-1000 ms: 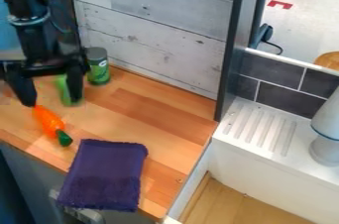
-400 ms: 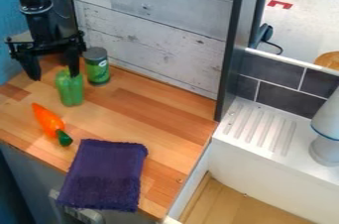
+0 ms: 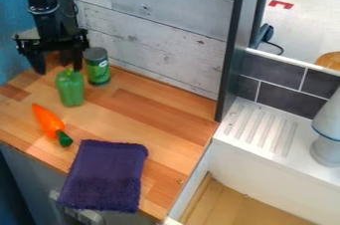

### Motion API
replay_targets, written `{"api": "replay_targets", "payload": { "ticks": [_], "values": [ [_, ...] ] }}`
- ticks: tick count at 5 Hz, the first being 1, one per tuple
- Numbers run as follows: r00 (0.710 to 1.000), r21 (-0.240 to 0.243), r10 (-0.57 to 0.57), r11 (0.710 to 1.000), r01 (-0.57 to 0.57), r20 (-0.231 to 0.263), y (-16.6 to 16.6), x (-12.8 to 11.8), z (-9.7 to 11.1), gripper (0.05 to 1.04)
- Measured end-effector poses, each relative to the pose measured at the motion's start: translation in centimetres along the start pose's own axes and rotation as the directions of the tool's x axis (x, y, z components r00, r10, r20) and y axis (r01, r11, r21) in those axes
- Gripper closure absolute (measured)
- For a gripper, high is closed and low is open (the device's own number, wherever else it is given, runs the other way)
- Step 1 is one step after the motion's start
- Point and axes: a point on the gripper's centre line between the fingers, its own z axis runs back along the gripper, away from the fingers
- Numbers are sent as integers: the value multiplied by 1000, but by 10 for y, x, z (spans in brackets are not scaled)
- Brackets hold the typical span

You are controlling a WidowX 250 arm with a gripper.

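The black gripper (image 3: 59, 68) hangs at the upper left over the counter's back corner, open, with nothing between its fingers. Nearest to it stands a green pepper (image 3: 70, 89), upright, just below and beside the right finger. A green can with a grey lid (image 3: 98, 69) is to the right of the gripper, close to the wall. Farther forward lies an orange carrot (image 3: 47, 119) with its dark green end toward the front. A folded dark purple cloth (image 3: 105, 175) lies at the counter's front edge.
The wooden counter (image 3: 156, 119) borders a whitewashed plank wall (image 3: 159, 25) and a dark upright post (image 3: 232, 45). At the right are a white ridged drainboard (image 3: 262, 128), a grey-white object (image 3: 328, 134) on it, and a sink basin (image 3: 229, 206).
The gripper has moved back, away from the carrot, and slightly right since the last frame. The pepper, partly hidden behind it before, now shows fully. The other objects stayed put.
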Motion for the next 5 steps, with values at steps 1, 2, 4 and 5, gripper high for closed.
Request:
{"api": "replay_targets", "payload": {
  "ticks": [1,2,4,5],
  "values": [
    [1000,12,11,1000,-11,24,-1,12,-5,83],
    [999,23,20,1000,-20,33,-2,24,-11,83],
    [1000,46,4,999,-4,-9,-10,21,-31,397],
    [1000,43,9,999,-9,-5,-17,20,-31,647]
  ]
}}
